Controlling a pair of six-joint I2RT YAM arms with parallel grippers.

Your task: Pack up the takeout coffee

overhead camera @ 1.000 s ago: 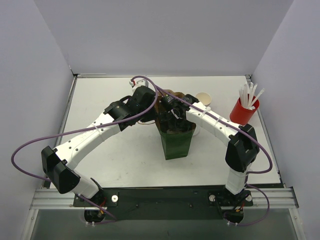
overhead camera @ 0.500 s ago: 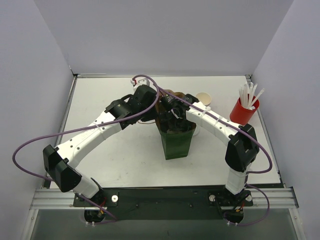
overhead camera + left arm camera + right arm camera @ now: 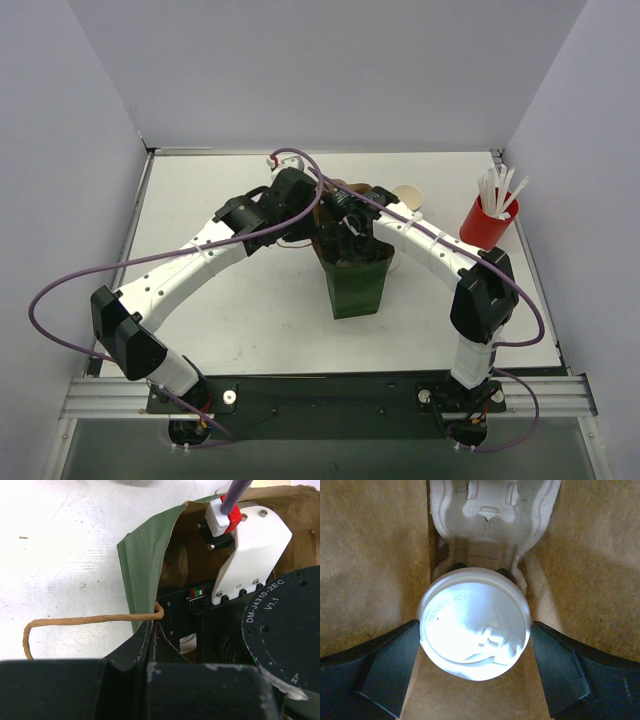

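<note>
Table [image 3: 220, 300]: right hand [image 3: 475, 626] spread around coffee cup [image 3: 472, 612] inside bag [image 3: 357, 292].

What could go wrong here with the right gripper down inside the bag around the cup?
The right gripper closely flanks the takeout cup; pulling up could snag it and tip it against the pulp carrier. The left gripper pinches the green paper bag only at its rim; the paper might tear or slip, letting the mouth close on the right arm.
</note>
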